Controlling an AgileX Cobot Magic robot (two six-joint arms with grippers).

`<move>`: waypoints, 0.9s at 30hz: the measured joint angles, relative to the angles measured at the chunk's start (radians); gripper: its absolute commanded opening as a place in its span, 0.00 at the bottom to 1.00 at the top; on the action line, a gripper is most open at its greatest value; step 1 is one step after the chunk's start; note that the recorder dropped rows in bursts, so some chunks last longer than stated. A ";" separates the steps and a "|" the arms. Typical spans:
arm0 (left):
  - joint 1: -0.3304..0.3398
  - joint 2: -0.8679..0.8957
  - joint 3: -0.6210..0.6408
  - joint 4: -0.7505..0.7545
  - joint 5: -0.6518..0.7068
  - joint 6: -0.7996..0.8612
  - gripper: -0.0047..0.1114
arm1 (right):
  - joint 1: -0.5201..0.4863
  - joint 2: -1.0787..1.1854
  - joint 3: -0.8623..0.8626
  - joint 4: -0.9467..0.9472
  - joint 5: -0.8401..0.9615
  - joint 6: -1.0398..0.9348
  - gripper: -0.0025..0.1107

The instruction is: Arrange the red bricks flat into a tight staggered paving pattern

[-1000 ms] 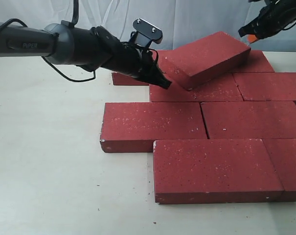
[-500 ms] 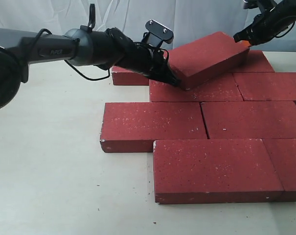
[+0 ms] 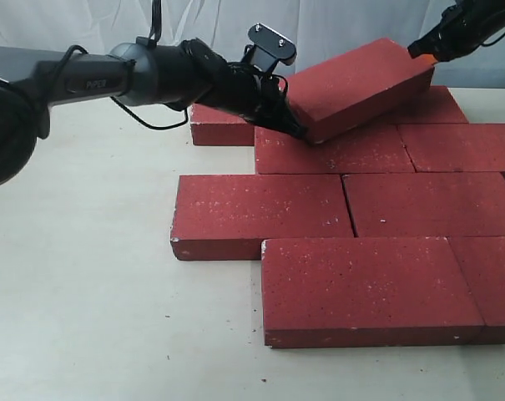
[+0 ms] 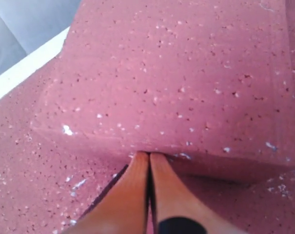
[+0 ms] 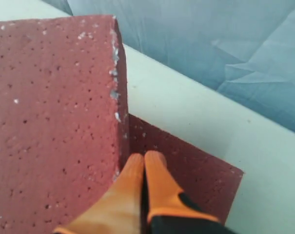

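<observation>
I see left gripper fingers together, tips at tilted brick low edge; right gripper pressed closed, seemingly touching raised end.

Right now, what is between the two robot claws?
The tilted red brick, seen in the exterior view: left gripper at its low end, right gripper at its raised end.

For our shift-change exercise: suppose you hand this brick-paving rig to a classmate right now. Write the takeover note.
Left gripper: shut, tip pressed against the low end of the tilted brick.
Right gripper: shut, tip at that brick's raised end.
Done: the other bricks lie flat in staggered rows on the table.
Left: the tilted brick leans on the back rows; it needs lowering flat and snug into the pattern.
</observation>
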 measured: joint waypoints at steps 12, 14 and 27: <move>0.001 -0.147 0.000 0.174 0.089 -0.160 0.04 | 0.045 -0.119 -0.002 -0.056 -0.021 0.041 0.01; 0.001 -0.157 0.000 0.246 0.108 -0.230 0.04 | 0.067 -0.141 0.015 -0.085 -0.023 0.054 0.01; 0.039 -0.288 0.178 0.419 0.146 -0.382 0.04 | 0.198 -0.365 0.293 -0.195 -0.031 0.106 0.01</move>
